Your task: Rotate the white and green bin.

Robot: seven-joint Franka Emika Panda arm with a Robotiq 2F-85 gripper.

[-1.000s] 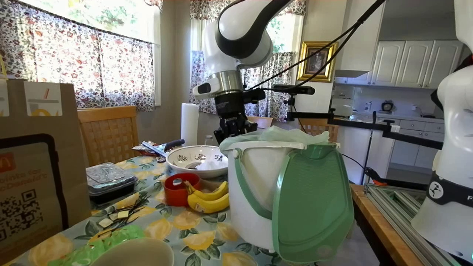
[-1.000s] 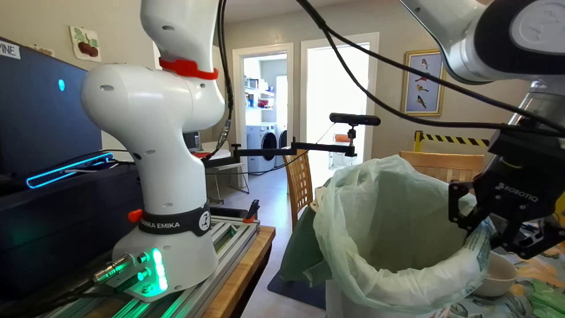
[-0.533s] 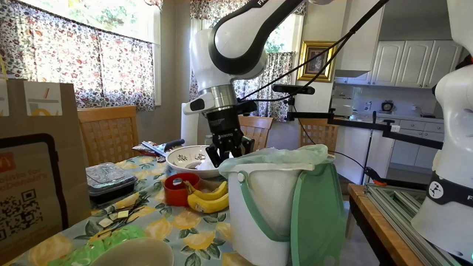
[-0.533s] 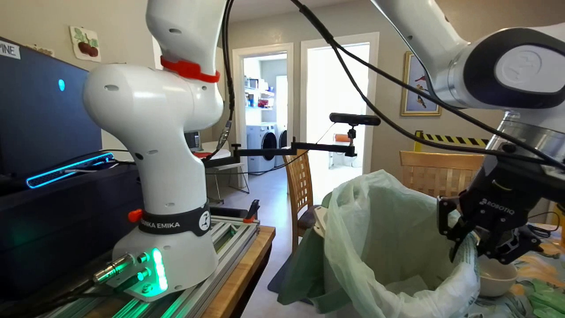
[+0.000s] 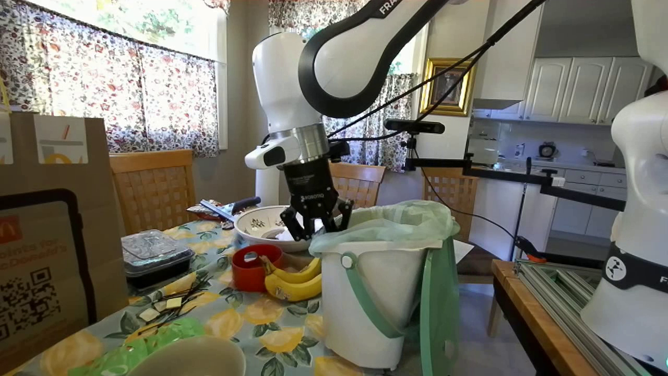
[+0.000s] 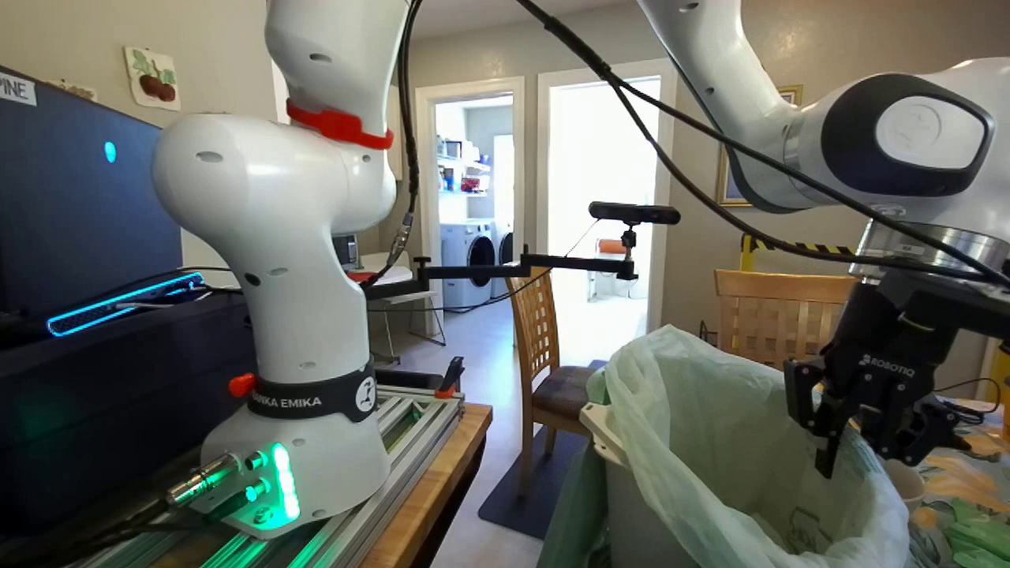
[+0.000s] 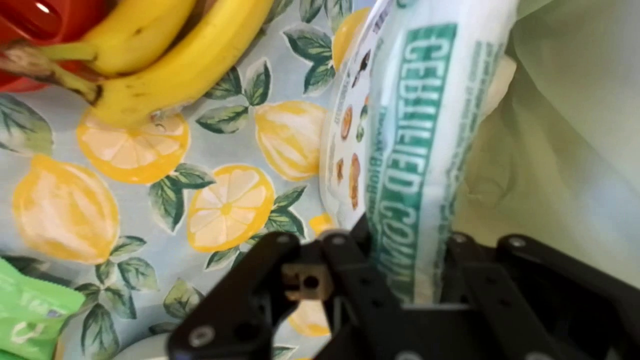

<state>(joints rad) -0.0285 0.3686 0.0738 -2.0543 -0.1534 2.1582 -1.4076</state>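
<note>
In an exterior view, the bin (image 5: pixel 389 287) is on the right of the scene, near side, to the right of the bananas (image 5: pixel 292 287). Its wall is smooth white plastic, narrower toward the base. The green handle (image 5: pixel 366 297) is a curved band, and the green lid (image 5: pixel 441 308) hangs down along the right side. A thin, wrinkled liner (image 5: pixel 396 222) covers the rim; the gripper (image 5: pixel 319 232) is at its left part.

In an exterior view, one looks down into the bin, and I notice little inside. One finger (image 6: pixel 826 450) reaches inside, the other is outside.

In the wrist view, the covered rim passes between both fingers, so I judge that the gripper is clenched on it through the liner. Outside, small printed pictures (image 7: pixel 345 170) decorate the white wall.

I expect a light, rather stiff body — easy to turn, hard to break. The film, however, can slip or tear, and the lid may swing. The rim is the right place for holding — liner or lid alone would give way.
</note>
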